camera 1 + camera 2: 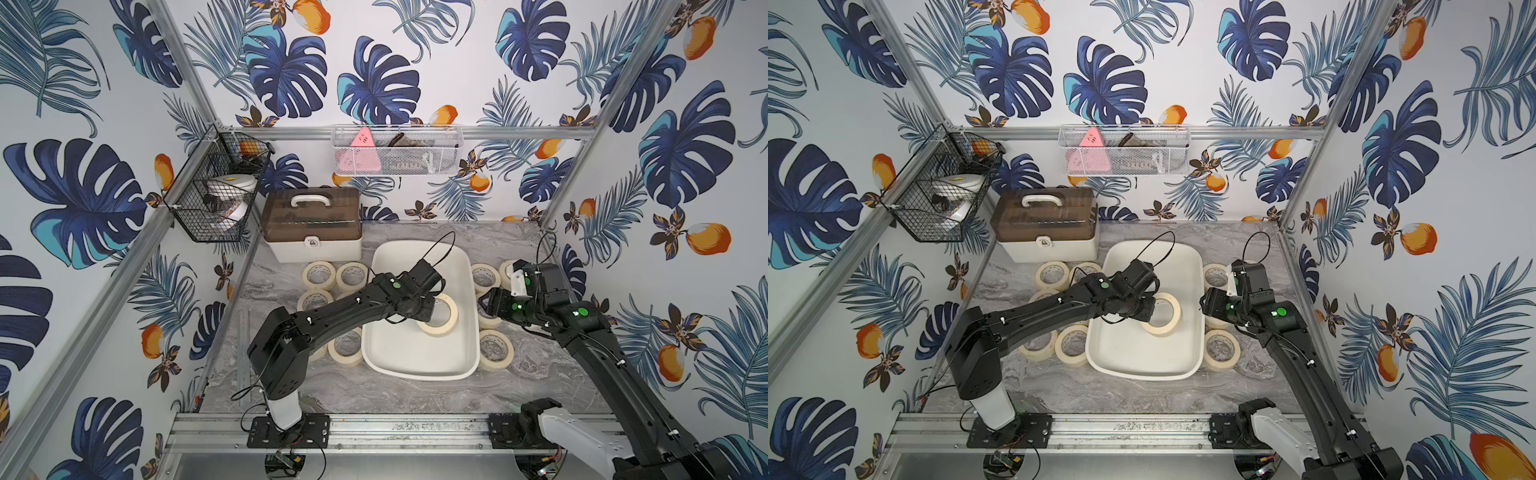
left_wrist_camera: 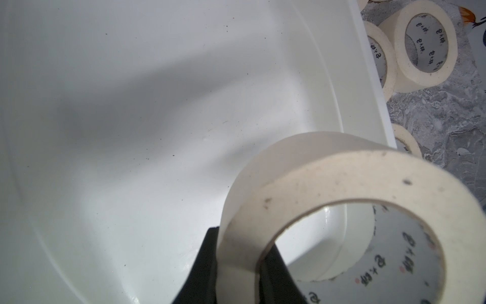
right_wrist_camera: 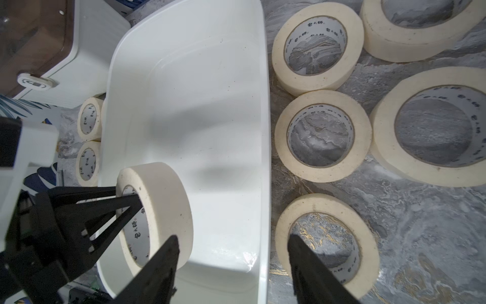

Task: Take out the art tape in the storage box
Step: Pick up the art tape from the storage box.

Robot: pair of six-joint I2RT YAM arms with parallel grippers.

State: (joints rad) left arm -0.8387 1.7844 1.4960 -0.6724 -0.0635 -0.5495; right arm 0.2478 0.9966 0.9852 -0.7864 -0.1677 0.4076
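Your left gripper [image 3: 127,192] is closed on the last art tape [image 1: 436,331] in the storage box [image 1: 415,355]; one finger is inside the core and one outside, so it pinches the wall of the ring on the side facing the left long wall. The roll is over the right half of the box floor, near the right long wall; its hole faces mostly up, with a slight tilt. I judge it is lifted from the floor, but the contact is hard to see. Your right gripper [image 3: 231,240] hangs empty with jaws apart above that same right rim, so it is close. The way out over that rim is short but crowded, because other rolls [image 3: 326,175] lie just beside it; pulling toward the left wall is longer, and rolls lie there too.
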